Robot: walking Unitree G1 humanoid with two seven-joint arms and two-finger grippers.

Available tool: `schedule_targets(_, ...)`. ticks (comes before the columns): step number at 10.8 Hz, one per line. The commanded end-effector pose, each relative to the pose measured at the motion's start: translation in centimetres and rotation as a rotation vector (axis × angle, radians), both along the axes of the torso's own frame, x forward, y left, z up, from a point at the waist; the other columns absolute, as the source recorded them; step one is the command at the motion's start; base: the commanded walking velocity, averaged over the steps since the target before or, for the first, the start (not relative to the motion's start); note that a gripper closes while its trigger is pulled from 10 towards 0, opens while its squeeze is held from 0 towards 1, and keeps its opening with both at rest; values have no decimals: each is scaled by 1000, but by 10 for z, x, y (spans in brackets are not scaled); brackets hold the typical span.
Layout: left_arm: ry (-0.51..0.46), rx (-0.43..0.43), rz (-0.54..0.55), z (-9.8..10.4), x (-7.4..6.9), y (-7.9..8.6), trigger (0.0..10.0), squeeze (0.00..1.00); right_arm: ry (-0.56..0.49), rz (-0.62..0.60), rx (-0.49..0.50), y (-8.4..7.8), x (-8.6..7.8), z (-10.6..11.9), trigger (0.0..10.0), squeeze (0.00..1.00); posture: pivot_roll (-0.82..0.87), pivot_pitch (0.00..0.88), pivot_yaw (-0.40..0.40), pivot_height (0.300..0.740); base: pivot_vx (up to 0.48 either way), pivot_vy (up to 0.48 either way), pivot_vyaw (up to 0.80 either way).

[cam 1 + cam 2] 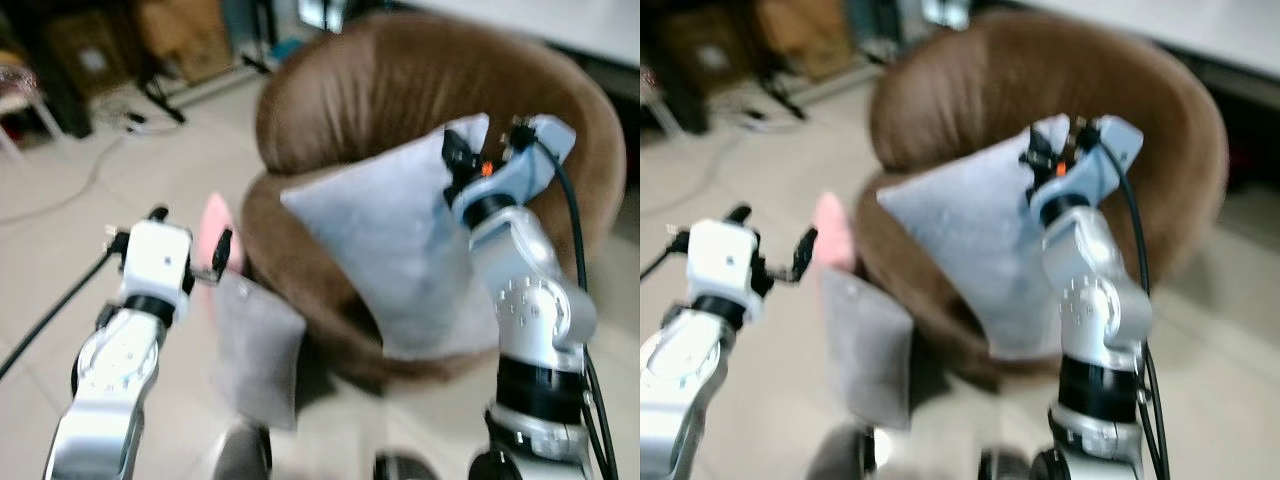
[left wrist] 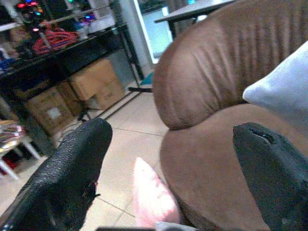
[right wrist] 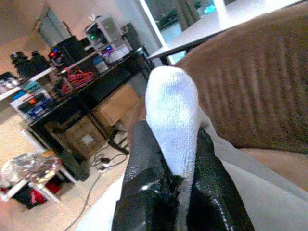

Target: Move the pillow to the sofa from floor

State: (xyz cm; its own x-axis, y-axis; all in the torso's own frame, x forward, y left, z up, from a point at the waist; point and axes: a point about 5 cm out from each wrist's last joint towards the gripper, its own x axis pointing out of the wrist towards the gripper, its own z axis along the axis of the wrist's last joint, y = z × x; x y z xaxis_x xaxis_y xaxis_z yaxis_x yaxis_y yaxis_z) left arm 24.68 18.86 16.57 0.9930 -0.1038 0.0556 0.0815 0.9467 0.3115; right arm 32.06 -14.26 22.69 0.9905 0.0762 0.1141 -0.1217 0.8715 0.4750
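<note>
The right arm is raised and reaches forward, its silver wrist bent upward on the right of the scene. The right pincer [image 3: 175, 192] has its two black fingers [image 3: 144, 187] pressed together on a corner of the grey pillow [image 1: 400, 250], the cloth pinched between them. The left arm is held lower on the near left, forearm angled up and forward. The left pincer [image 2: 173, 173] has its fingers [image 2: 72, 168] spread wide apart, holding nothing.
</note>
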Motion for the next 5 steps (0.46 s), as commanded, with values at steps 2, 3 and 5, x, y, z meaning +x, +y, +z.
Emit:
schedule_targets(2, -3, -19, 10, 1, 0, 1, 10000, 0, -30, -23, -3, -4, -3, 7, 10000, 0, -35, 0, -26, 740, 0, 0, 0)
schedule_targets(3, 3, -20, 13, 0, -1, 1, 10000, 0, -4, -41, -11, -7, -3, 0, 10000, 0, -34, 0, -27, 740, 0, 0, 0)
schedule_targets(5, 12, -14, 16, -1, -1, 1, 10000, 0, 30, -62, -23, -12, -6, -12, 10000, 0, -35, 0, -26, 740, 0, 0, 0)
